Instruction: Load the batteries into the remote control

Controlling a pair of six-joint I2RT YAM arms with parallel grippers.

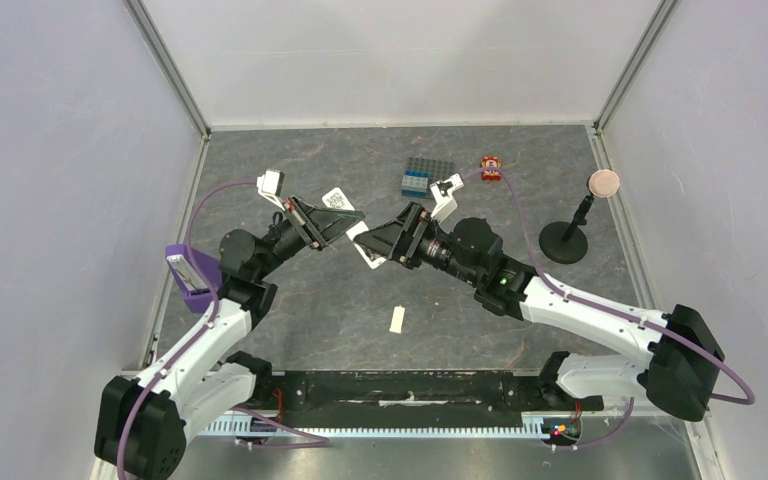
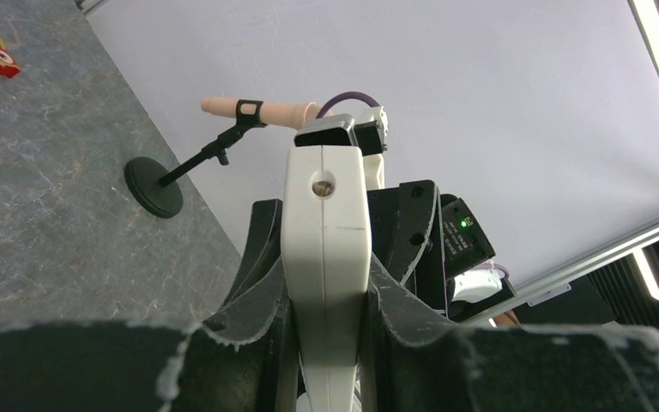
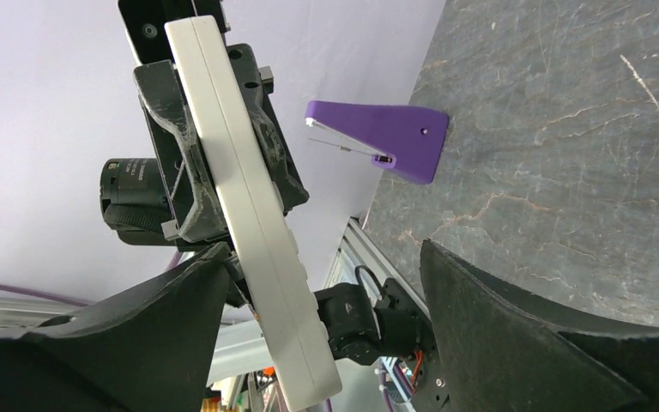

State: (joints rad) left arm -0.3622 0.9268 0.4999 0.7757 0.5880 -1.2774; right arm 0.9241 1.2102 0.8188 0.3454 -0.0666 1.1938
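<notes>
The white remote control [image 2: 326, 249] is held off the table, clamped edge-on between the fingers of my left gripper [image 2: 326, 287], which is shut on it. In the top view the remote [image 1: 363, 240] bridges the left gripper [image 1: 345, 228] and the right gripper [image 1: 385, 242] in the middle of the table. In the right wrist view the remote [image 3: 253, 240] runs between the wide-open jaws of my right gripper [image 3: 322, 262], close to its left finger [image 3: 163, 318] and far from the right finger. No batteries show in any view.
A small flat white cover plate [image 1: 397, 319] lies on the table near the front. A blue studded block [image 1: 428, 178], a red toy [image 1: 490, 167] and a black round-based stand [image 1: 565, 240] are at the back. A purple holder [image 1: 188, 272] sits by the left arm.
</notes>
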